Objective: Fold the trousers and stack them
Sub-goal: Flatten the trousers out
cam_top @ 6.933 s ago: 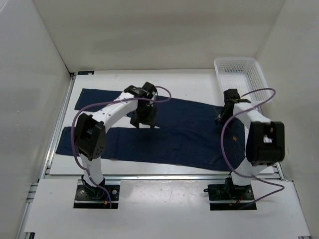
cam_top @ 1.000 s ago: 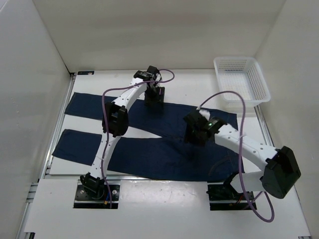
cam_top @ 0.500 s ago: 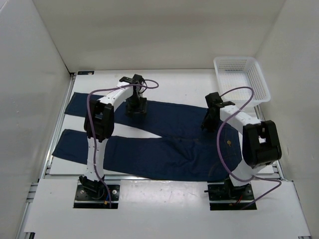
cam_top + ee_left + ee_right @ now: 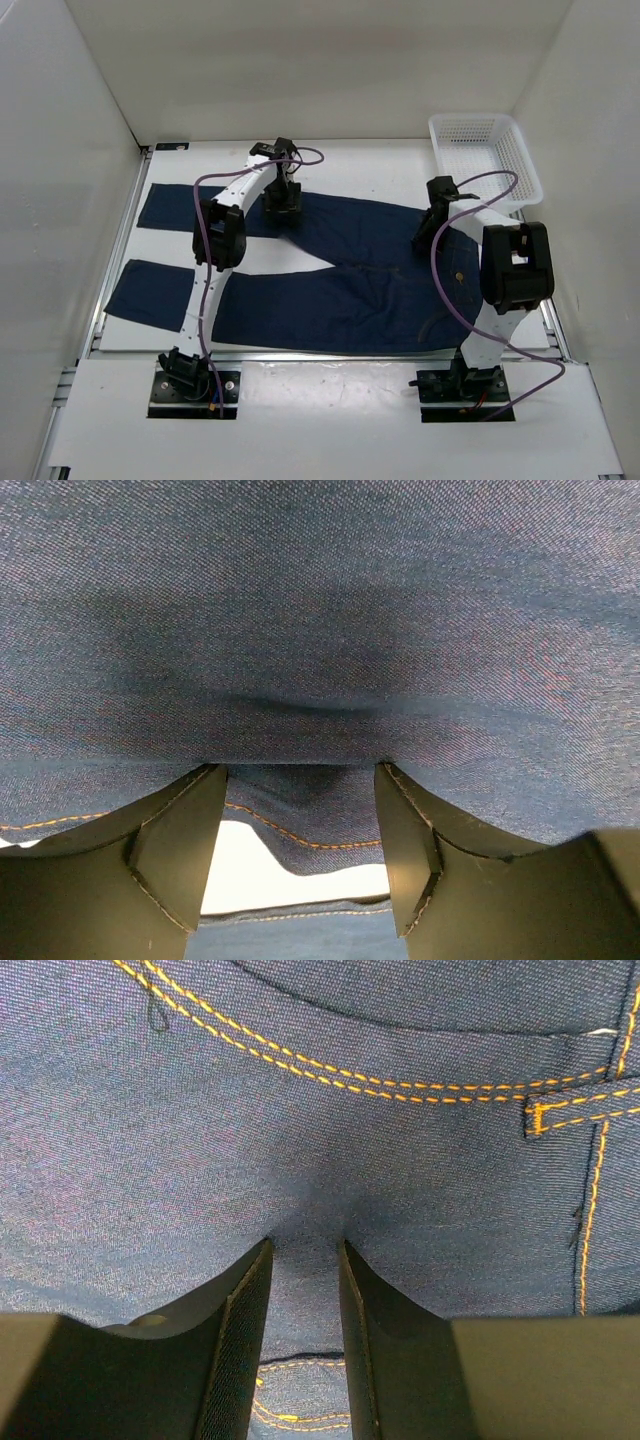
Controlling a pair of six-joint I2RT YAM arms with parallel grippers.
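- The white table [image 4: 380, 165] stands between white enclosure walls [image 4: 300, 70]. An aluminium rail [image 4: 330, 354] borders its near edge.
- A white mesh basket [image 4: 521, 165] occupies the far right corner.
- The dark blue jeans [image 4: 340, 290] lie spread across the table, legs to the left and waist to the right.
- The left gripper [image 4: 281, 205] is wide open over the far leg.
- The right gripper [image 4: 426, 238] is partly open over denim near the waist.
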